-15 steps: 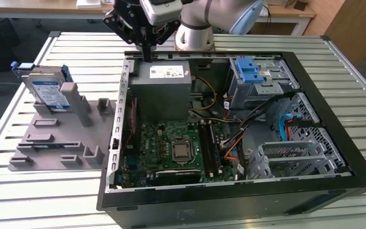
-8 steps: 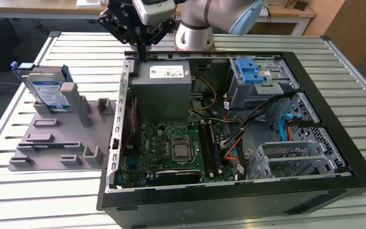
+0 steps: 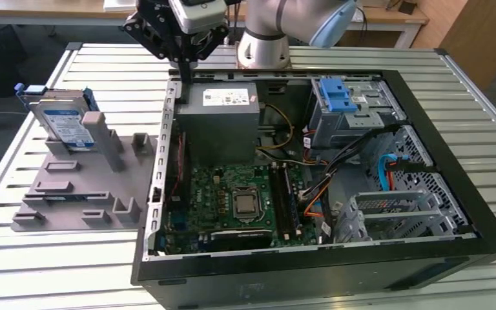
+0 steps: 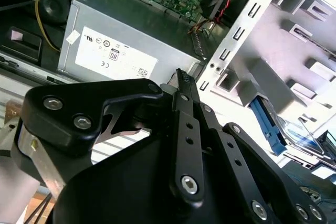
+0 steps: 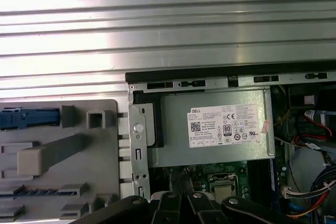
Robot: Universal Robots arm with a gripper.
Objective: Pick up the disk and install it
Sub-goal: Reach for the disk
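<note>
Standing upright, the silver blue-bracketed disk (image 3: 62, 123) sits apart from the closed, empty end effector (image 3: 183, 68).

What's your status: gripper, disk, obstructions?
Gripper shut, empty, over the case edge beside the power supply. Disk upright in the grey holder, exterior view's left, apart from gripper. Nothing between them.

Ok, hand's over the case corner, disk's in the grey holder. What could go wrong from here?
1. The hand hangs shut above the case wall, beside the power supply; a low sweep could clip it.
2. The disk stands upright beside a post of the grey fixture; a skewed grasp might jam there.
3. Cables crossing the case could snag the disk.
</note>
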